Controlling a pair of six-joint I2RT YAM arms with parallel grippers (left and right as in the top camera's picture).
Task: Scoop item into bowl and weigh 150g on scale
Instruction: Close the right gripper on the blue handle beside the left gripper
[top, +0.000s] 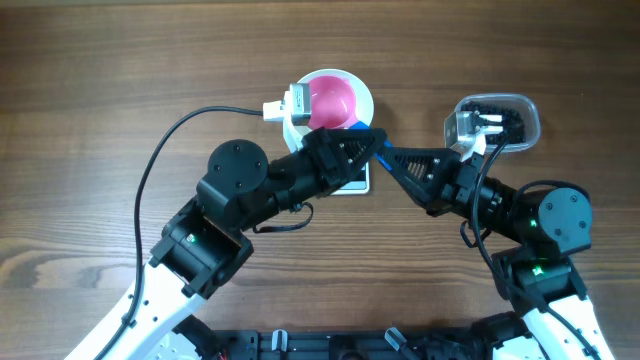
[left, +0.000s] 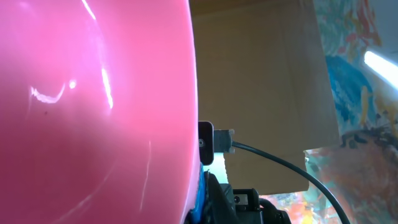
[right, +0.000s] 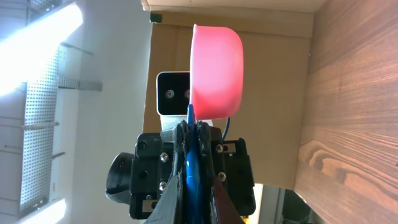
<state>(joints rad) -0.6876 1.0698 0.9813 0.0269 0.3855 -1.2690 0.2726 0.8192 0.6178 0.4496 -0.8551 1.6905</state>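
- Chiefly, the coming move turns on one relation: the beads (top: 505, 122) lie in the clear tub (top: 533, 112), to the right of the pink scoop (top: 332, 98) and well apart from it. The scoop must travel rightward to load.
- The tub sits just beyond the right arm's wrist, which covers its near-left corner from above. The right arm is plainly the nearer; the left arm would have to reach across.
- The scoop's cup hangs over the white bowl (top: 367, 98), mouth up and seemingly empty. Its blue handle (top: 381, 155) runs from the cup down and rightward, toward the right arm.
- The bowl stands on the scale (top: 356, 184), of which only a corner shows beside the left arm. The cup hides the inside of the bowl, so I cannot tell whether any beads are in it.
- The left gripper (top: 358, 142) is clamped at the cup end of the scoop, and its wrist view is filled by the pink wall.
- The right gripper (top: 393, 158) is clenched on the handle from the other side, tip to tip with the left. Its wrist view shows the blue strip pinched in its jaws with the cup straight ahead.
- Both appear to grip the scoop at once, which reads as a hand-over. The overhead view is too crowded there to say which one bears the load.
- In pose, both forearms angle inward and meet between bowl and tub.
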